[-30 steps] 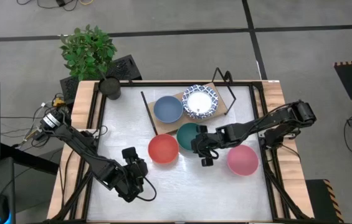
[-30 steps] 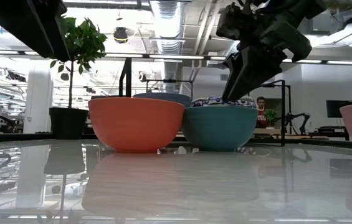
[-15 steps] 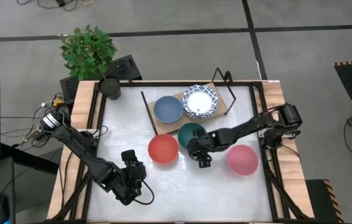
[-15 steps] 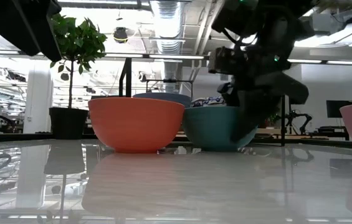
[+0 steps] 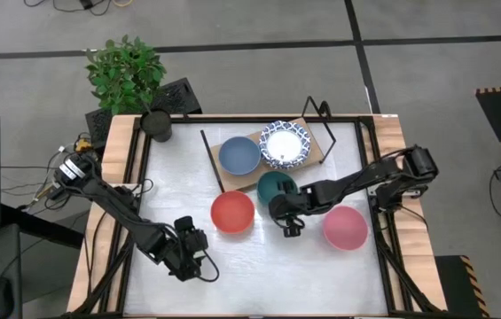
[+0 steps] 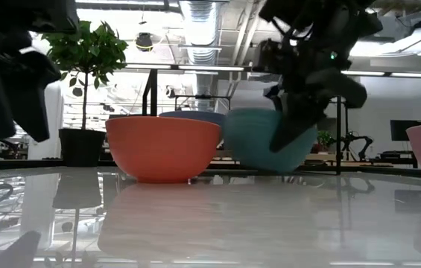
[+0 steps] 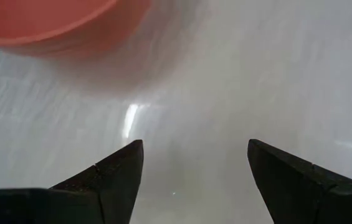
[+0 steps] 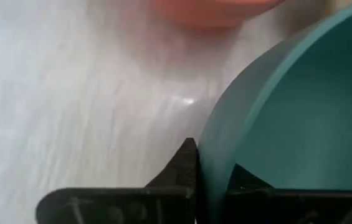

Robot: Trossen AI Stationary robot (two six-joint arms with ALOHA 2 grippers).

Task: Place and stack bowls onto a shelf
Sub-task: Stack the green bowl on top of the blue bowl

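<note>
Centrally, right tool (image 5: 287, 213) pinches tilted green bowl (image 5: 274, 189) rim.

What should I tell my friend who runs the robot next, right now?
Right gripper: shut on the green bowl's rim, bowl lifted and tilted above the table.
Left gripper: open, empty, low near the red bowl.
Shelf: holds the blue bowl and a patterned white bowl.
Pink bowl: on the table.
Done: two on the shelf. Left: green, red, pink.
</note>
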